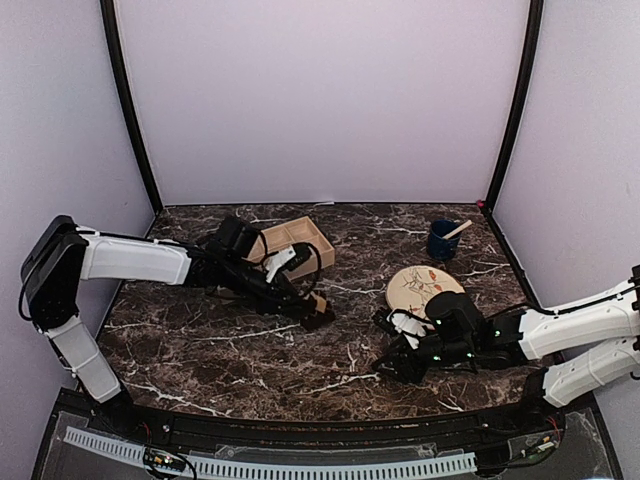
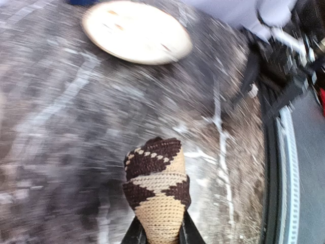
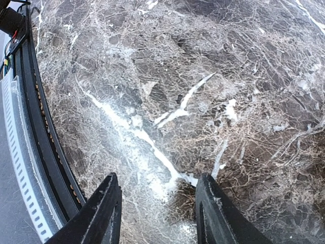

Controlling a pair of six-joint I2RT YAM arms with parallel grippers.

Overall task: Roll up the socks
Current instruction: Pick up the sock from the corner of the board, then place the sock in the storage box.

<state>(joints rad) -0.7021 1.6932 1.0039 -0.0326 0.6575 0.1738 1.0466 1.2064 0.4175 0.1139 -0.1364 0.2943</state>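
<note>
My left gripper (image 1: 318,310) is shut on a rolled knitted sock (image 2: 157,190), tan with dark brown diamond pattern. It holds the roll over the marble table left of centre; the roll also shows in the top view (image 1: 317,302). In the left wrist view the black fingers (image 2: 134,234) clamp the roll's tan end, and that view is motion-blurred. My right gripper (image 1: 398,362) is open and empty, low over bare marble at the front right; its fingers (image 3: 104,208) stand partly apart. No other sock is visible.
A shallow wooden tray (image 1: 296,243) sits behind the left gripper. A round wooden plate (image 1: 422,289) lies at the right, also in the left wrist view (image 2: 136,31). A dark blue cup (image 1: 443,240) with a stick stands at the back right. The table's front rail (image 3: 35,152) runs near the right gripper.
</note>
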